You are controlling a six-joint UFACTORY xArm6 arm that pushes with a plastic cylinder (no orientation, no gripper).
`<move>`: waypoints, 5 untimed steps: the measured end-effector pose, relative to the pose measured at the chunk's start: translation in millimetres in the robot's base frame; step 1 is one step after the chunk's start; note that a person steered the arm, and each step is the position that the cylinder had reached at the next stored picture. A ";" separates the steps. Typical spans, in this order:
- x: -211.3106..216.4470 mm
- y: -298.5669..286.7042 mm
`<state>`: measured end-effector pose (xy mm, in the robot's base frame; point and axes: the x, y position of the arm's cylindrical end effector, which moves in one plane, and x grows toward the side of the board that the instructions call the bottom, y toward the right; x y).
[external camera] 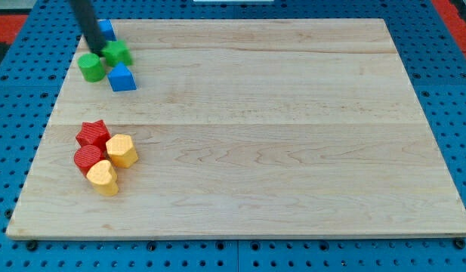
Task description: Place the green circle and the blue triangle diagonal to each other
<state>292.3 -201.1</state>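
The green circle (91,67) lies near the board's top left corner. The blue triangle (122,78) sits just to its lower right, a small gap apart. My tip (97,51) comes down at the circle's upper right edge, between it and a green star-shaped block (118,52). A second blue block (106,29) is partly hidden behind the rod.
A red star (93,134), a red round block (87,159) and two yellow blocks (121,150) (103,177) cluster at the view's lower left. The wooden board (278,136) rests on a blue pegboard surface.
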 end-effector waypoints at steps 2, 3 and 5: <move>48.5 181.5; 39.6 132.3; -10.4 1.2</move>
<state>281.9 -199.9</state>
